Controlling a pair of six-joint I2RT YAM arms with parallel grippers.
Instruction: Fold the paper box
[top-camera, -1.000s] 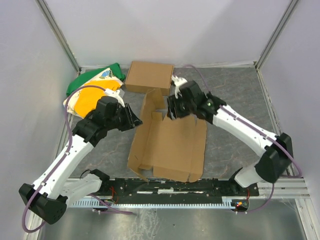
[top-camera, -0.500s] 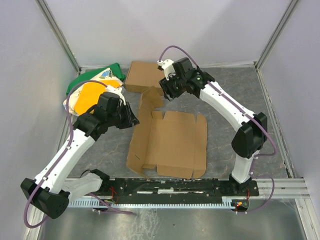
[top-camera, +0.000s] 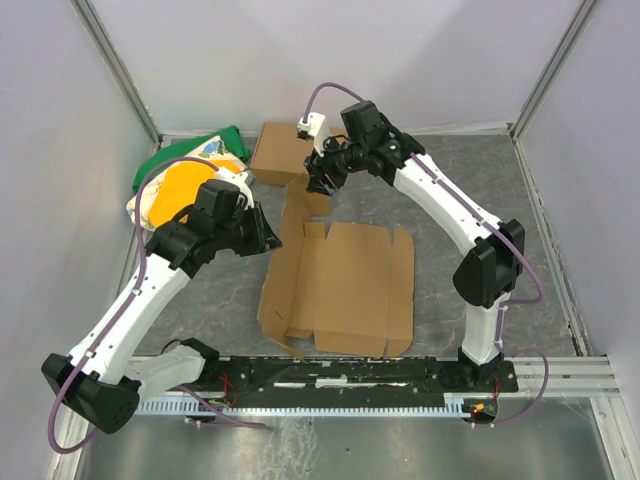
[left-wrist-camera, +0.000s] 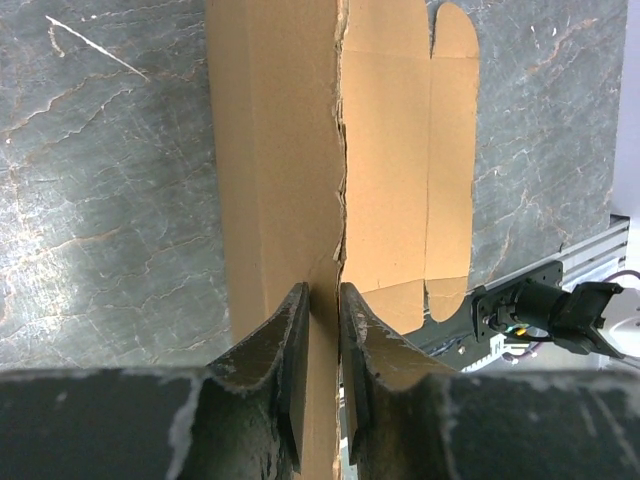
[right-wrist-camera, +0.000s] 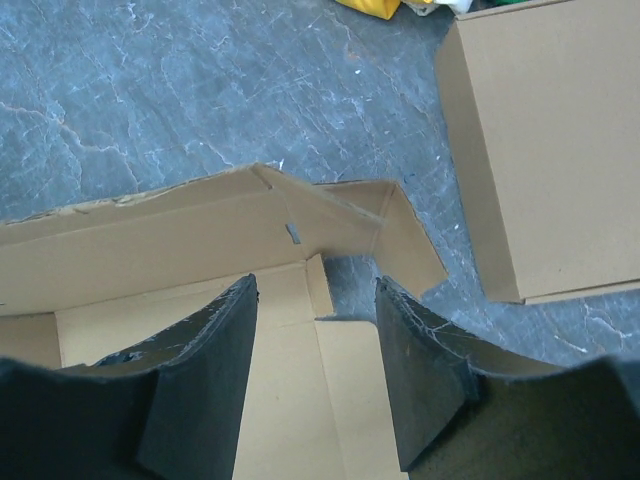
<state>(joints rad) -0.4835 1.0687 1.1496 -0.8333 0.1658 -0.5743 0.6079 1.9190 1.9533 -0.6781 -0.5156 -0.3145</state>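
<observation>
Paper box wall sits pinched between left gripper jaws, while right gripper hangs open above its far corner.

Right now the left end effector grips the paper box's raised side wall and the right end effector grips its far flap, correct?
Not quite. The right end effector is open above the paper box, holding nothing, as the right wrist view shows. The left end effector does grip the side wall.
</observation>
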